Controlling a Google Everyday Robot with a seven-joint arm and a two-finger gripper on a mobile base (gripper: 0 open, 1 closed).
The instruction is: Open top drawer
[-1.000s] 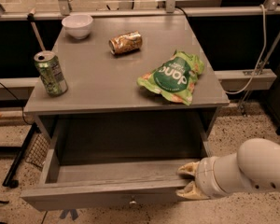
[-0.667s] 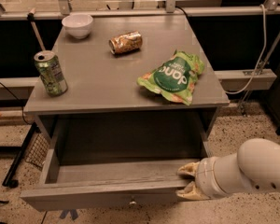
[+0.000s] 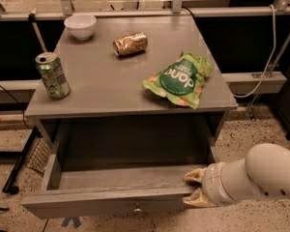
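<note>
The top drawer (image 3: 111,199) is a wide grey wooden drawer, pulled well out from under the grey table top (image 3: 111,81). Its deep grey box shows nothing inside. A small brass knob (image 3: 137,209) sits at the centre of its front. My gripper (image 3: 194,188) comes in from the lower right on a white arm. It sits at the right end of the drawer's front panel, straddling its top edge. The lower drawers are out of view.
On the table top stand a white bowl (image 3: 80,26) at the back left, a green can (image 3: 52,75) at the left edge, a brown can (image 3: 130,44) lying on its side, and a green snack bag (image 3: 180,79) near the right front corner. A black stand's legs (image 3: 17,170) are on the floor at left.
</note>
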